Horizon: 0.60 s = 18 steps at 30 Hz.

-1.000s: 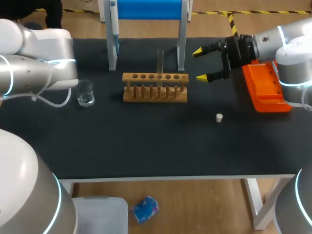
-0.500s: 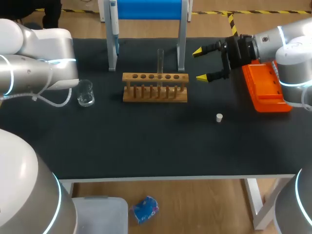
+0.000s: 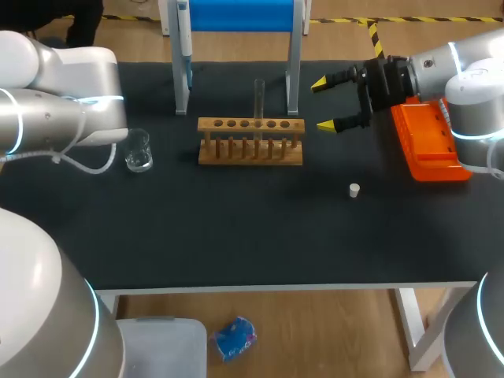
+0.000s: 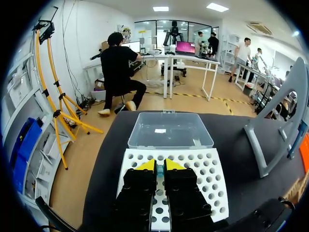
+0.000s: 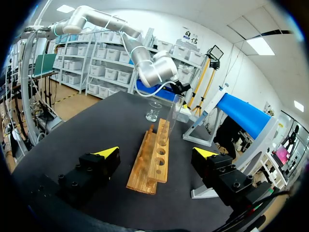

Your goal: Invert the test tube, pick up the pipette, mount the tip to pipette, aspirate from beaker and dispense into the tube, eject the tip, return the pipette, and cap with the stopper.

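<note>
Noted test tube standing upright in wooden rack, untouched. Found right gripper just off the rack's right end, spread wide, holding nothing. Saw left gripper over white tip tray, well apart from the tube, fingers drawn nearly together, a tip most likely held. Logged pipette hanging on stand, beaker left of rack, stopper loose on table. Judged step as picking up a tip for the pipette. Calls next for left gripper lifting the tip straight clear of the tray before mounting it on the pipette.
</note>
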Available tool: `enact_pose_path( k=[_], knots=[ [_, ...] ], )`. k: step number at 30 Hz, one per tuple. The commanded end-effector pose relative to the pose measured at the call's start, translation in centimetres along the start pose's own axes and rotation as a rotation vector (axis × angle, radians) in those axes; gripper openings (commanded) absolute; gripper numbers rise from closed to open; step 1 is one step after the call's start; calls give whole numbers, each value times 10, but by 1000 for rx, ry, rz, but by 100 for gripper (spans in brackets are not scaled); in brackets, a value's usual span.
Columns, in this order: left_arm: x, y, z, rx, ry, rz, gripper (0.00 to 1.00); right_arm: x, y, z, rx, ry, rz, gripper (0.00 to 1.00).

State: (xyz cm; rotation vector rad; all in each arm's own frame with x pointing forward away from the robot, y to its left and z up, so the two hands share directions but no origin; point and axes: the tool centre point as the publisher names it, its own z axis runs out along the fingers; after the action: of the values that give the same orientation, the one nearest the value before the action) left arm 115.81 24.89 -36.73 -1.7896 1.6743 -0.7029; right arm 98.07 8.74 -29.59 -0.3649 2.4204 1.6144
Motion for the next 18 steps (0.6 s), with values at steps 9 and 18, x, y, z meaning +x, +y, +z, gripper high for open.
enact_pose_path(
  k=[9, 18],
  knots=[
    [-3, -3, -1, 3, -10, -7, 0, 0, 0, 0, 1, 1, -1, 100],
    [-1, -7, -7, 12, -18, 6, 0, 0, 0, 0, 1, 1, -1, 100]
  ],
)
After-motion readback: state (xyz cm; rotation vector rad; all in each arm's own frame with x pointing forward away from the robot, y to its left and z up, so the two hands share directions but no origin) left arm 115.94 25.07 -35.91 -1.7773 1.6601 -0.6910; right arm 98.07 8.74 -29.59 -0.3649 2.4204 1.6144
